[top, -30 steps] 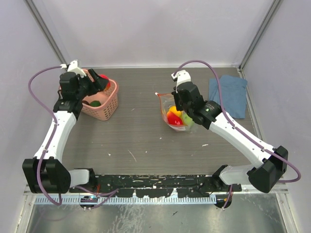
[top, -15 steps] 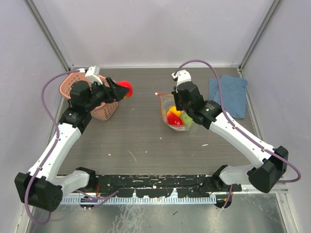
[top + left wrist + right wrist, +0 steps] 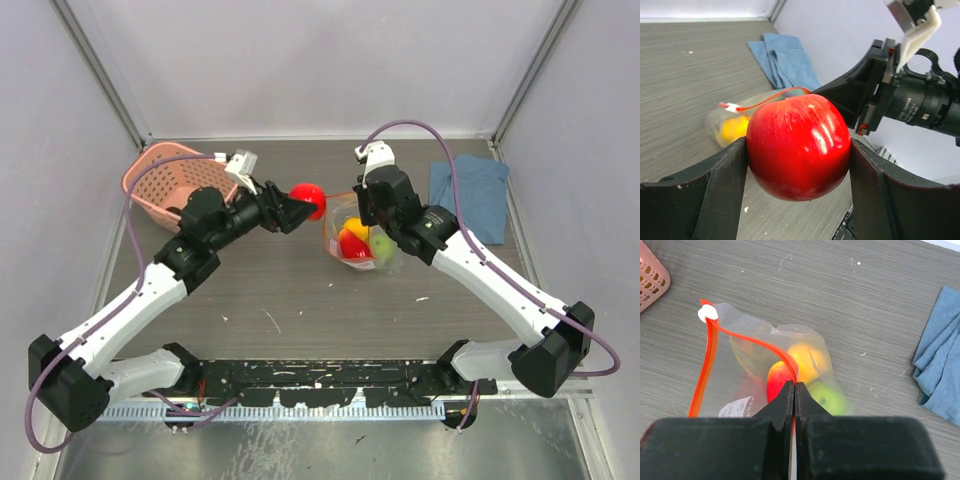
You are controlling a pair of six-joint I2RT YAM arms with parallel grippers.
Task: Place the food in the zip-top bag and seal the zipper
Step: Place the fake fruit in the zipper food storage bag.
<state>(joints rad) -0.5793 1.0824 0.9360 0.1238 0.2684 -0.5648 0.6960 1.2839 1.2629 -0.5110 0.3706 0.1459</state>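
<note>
Your left end effector [image 3: 297, 205] clamps a red apple [image 3: 798, 145] across its middle. It looks glossy and hard, so it could slip. Just ahead, your right end effector [image 3: 794, 390] is pinched shut on the limp zipper [image 3: 702, 375], lifting the zip-top bag [image 3: 750, 370] mouth open over fruit [image 3: 806, 360] inside.

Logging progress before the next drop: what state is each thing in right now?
Left gripper: shut on apple, held aloft.
Right gripper: shut on one zipper lip.
Bag: open, fruits inside.
Zipper: unsealed, slider at its end.
Basket: food still inside.
Cloth: rumpled, lying flat.
</note>
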